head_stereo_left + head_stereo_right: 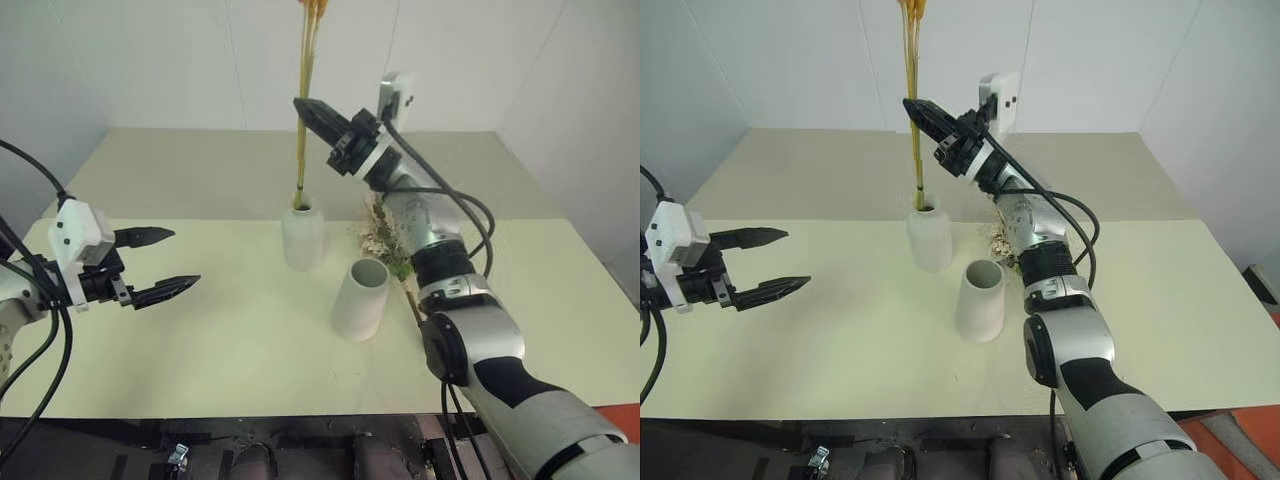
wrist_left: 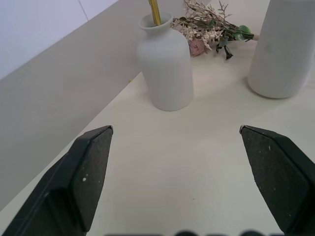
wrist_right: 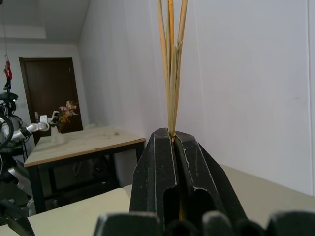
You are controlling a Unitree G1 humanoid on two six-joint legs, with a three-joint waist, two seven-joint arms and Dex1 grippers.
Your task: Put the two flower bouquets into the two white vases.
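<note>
White vases, two: small bottle vase (image 1: 302, 237), larger cylinder vase (image 1: 360, 298). Bouquets, two: grass spray (image 1: 305, 120) pinched in right gripper (image 1: 304, 106), rose bunch (image 2: 204, 29) lying far right. Left gripper (image 1: 165, 262) spread wide.

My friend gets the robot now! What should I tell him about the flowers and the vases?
Right gripper: shut on the orange-yellow grass spray, whose stem ends are already in the mouth of the small narrow-necked vase.
Left gripper: open, holding nothing, off to the left of the vases.
Wide-mouthed vase: no flowers in it yet, standing just in front and to the right of the small one.
Pink rose bunch: lying on the table to the right of the vases.
Done: spray almost placed.
Left: let go of the spray, then put the rose bunch into the wide vase.
</note>
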